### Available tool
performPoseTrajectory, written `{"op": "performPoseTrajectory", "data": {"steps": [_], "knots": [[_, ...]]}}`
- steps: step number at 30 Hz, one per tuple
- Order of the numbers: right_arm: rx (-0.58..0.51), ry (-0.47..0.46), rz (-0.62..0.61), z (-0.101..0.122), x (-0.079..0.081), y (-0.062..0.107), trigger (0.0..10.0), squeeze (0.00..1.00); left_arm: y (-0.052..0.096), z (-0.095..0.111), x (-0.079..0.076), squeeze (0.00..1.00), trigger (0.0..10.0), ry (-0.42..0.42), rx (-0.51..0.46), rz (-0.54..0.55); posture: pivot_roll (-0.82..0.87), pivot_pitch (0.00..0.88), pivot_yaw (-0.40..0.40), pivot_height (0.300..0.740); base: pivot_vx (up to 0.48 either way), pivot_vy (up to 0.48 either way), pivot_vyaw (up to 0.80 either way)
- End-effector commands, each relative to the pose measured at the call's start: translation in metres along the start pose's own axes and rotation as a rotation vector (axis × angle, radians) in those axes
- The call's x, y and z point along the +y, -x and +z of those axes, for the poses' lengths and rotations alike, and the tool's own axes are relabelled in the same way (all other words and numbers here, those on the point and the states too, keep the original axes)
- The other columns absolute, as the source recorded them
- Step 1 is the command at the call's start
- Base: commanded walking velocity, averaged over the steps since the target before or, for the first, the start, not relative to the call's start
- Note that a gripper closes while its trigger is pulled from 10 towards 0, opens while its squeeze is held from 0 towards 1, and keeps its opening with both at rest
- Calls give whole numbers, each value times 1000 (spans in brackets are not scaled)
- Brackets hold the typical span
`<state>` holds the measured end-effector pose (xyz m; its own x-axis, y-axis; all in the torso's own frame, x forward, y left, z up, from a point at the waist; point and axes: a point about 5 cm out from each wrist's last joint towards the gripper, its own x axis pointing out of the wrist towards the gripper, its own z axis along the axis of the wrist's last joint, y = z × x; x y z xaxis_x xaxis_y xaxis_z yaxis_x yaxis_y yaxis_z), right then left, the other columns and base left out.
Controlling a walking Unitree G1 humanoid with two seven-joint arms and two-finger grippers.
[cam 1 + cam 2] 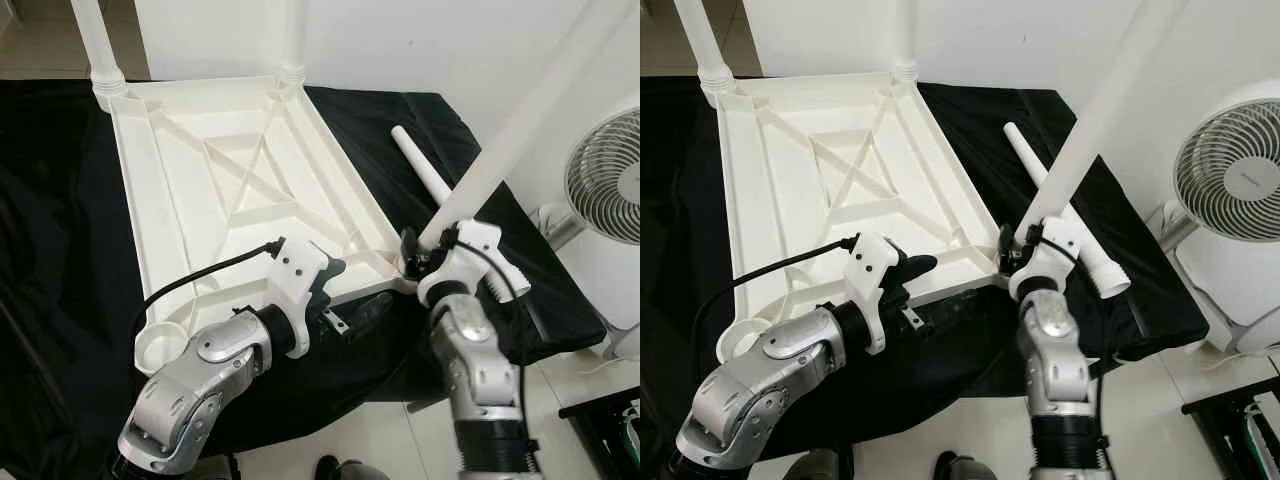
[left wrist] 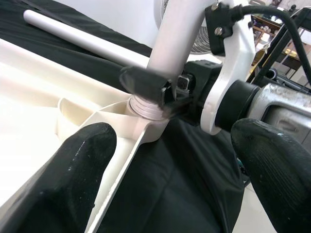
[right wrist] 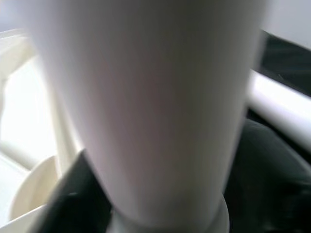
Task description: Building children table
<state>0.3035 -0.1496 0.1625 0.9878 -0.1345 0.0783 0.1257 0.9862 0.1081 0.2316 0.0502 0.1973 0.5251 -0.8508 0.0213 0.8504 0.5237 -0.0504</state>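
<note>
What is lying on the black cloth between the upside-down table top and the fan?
A loose white table leg lies on the black cloth between the table top and the fan, seen in both eye views.

I see the upturned tabletop (image 1: 250,180) as smooth cream plastic with a faint sheen on its ribs. The leg (image 1: 520,130) in my right claw (image 1: 418,252) looks like the same plastic, as does the loose leg (image 1: 425,170). Both lie over a matt black cloth (image 1: 60,250), softly creased. My left claw's fingers (image 2: 73,179) look like finely textured black rubber. My arms show brushed silver metal.
</note>
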Motion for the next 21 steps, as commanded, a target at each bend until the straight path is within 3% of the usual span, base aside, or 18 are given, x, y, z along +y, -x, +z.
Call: {"op": "performPoseTrajectory", "data": {"steps": [1,6,7,14,21], "knots": [[-7,0,-70,0,-9,2,10000,1000,-1,-3,-3,0,10000,1,9,7,66,147,-121,740,0,0,0],[-41,-4,-89,6,-7,4,10000,1000,-1,-3,-2,0,10000,-4,12,6,66,140,-120,740,0,0,0],[-58,12,-75,9,-6,7,10000,0,0,-4,0,0,10000,-7,13,9,66,140,-120,740,0,0,0],[-70,39,-36,8,-5,18,10000,0,1,-3,12,0,10000,-41,20,51,65,140,-123,740,0,0,0],[-26,97,-13,-5,-15,34,10000,0,4,3,44,0,10000,-144,44,170,66,148,-123,740,0,0,0]]}}
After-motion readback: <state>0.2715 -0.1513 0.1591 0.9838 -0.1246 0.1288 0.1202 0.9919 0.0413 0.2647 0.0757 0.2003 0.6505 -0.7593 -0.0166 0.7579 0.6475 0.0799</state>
